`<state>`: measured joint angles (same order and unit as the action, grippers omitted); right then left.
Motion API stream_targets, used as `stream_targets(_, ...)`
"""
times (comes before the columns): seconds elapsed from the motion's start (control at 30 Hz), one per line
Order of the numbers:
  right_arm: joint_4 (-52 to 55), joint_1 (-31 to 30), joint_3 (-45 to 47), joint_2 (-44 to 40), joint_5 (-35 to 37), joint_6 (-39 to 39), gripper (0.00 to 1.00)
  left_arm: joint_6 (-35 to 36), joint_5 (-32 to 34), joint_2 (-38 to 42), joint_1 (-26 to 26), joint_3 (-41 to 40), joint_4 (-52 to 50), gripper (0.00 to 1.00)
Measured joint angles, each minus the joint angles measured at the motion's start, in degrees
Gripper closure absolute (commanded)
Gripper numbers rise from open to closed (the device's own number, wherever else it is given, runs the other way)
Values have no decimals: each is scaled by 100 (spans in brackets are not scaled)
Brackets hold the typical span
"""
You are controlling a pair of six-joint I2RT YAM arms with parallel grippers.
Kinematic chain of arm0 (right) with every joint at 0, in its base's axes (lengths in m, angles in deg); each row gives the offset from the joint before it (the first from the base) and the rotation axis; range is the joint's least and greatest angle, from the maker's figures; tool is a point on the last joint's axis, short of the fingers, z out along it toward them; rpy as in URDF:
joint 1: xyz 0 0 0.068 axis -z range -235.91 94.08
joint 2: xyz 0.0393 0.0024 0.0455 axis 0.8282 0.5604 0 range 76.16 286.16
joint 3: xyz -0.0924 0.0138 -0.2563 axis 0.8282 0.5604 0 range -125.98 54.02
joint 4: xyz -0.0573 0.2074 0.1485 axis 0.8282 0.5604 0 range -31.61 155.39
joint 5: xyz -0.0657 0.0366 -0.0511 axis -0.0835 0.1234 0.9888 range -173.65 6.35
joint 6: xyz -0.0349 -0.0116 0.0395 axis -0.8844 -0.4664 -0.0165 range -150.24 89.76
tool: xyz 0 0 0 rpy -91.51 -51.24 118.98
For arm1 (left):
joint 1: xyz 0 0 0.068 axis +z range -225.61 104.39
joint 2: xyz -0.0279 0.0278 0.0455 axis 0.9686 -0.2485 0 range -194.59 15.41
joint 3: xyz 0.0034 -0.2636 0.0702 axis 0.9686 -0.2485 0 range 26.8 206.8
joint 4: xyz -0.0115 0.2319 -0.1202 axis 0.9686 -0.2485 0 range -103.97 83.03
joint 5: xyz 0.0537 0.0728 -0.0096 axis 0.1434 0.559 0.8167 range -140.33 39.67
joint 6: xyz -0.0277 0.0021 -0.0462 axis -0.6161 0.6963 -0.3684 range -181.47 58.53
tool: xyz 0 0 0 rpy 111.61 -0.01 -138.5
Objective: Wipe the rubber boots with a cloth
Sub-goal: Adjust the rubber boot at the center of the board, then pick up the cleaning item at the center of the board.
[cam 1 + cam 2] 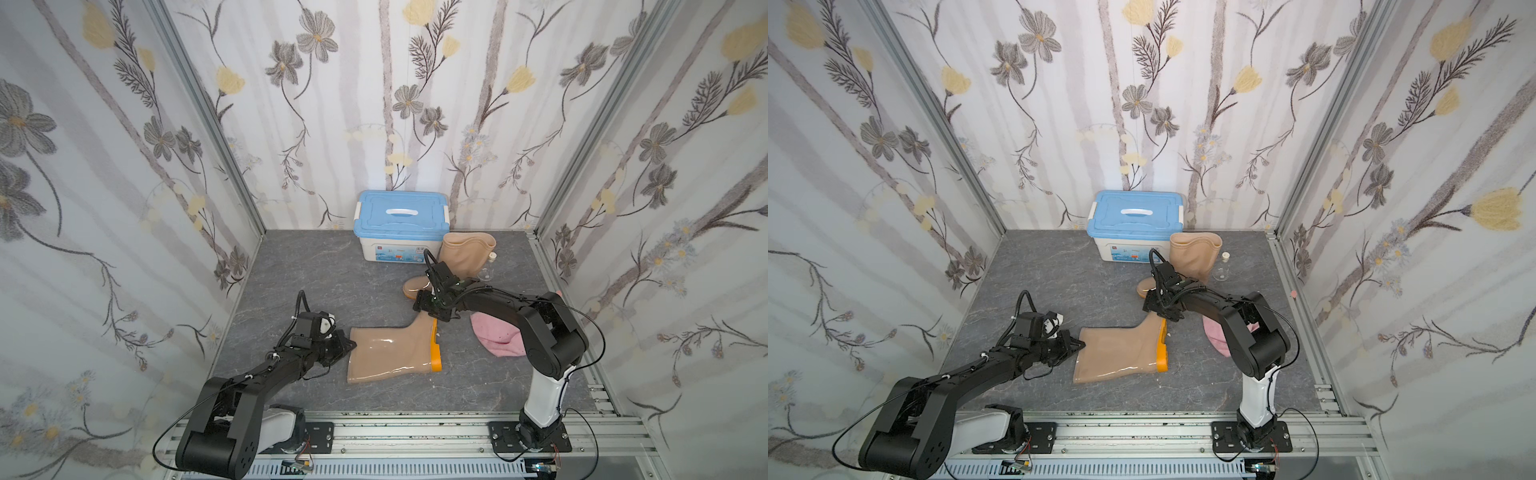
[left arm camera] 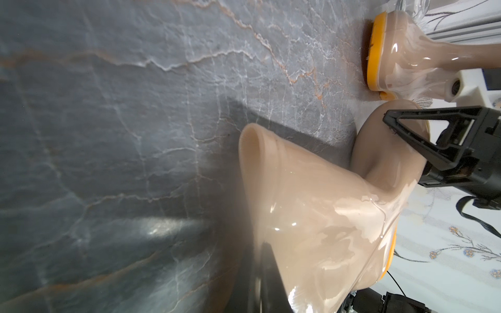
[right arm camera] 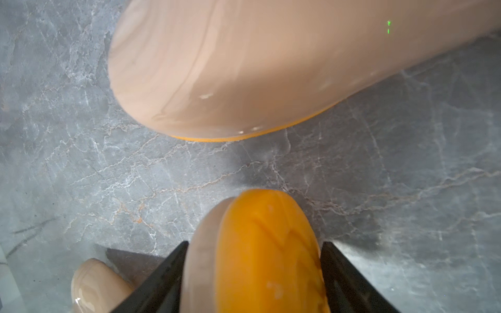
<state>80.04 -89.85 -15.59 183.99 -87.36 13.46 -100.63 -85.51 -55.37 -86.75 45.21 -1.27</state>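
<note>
Grey marbled counter (image 1: 316, 266) carries a glossy tan rubber boot (image 1: 395, 353) lying sideways. The left hand (image 1: 350, 345) is clamped on its cuff, and the right hand (image 1: 433, 319) is spread astride its toe (seemingly loose). Wiping looks unstarted; the next move is fetching the soft pink cloth (image 1: 494, 336) nearby.

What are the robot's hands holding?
The left gripper pinches the lying boot by its top rim. The right gripper straddles its toe; whether it grips there cannot be told.
</note>
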Motion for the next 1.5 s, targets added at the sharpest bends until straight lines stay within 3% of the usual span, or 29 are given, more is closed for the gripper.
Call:
stream_targets(0.33, 1368, 2, -11, -1196, 1530, -872, 0, 2, -83, -94, -11, 22, 98, 100)
stream_targets(0.43, 1648, 129, 129, -1683, 1878, -940, 0, 4, -63, -94, -11, 26, 87, 100)
stream_targets(0.8, 2260, 1733, 1709, -3071, 2197, -940, 0, 11, -63, -37, -11, 33, 33, 100)
stream_targets(0.97, 2162, 2389, 2017, -2983, 2155, -1047, 0, 11, -63, -39, -11, 33, 35, 100)
stream_targets(1.3, 1331, 2959, 1722, -1646, 1805, -1338, 1, 11, -59, 101, -11, 26, -52, 100)
stream_targets(1.37, 1235, 2988, 1604, -1384, 1668, -1355, 4, 13, -52, 190, -11, 26, -120, 100)
stream_targets(1.4, 1176, 2986, 1543, -1266, 1547, -1388, 14, 13, -39, 256, -11, 26, -164, 100)
stream_targets(1.47, 1016, 2981, 1491, -1147, 1360, -1392, 19, 13, 15, 365, -11, 26, -238, 100)
stream_targets(1.5, 953, 2983, 1491, -1110, 1268, -1392, 33, 13, 68, 415, -11, 26, -271, 100)
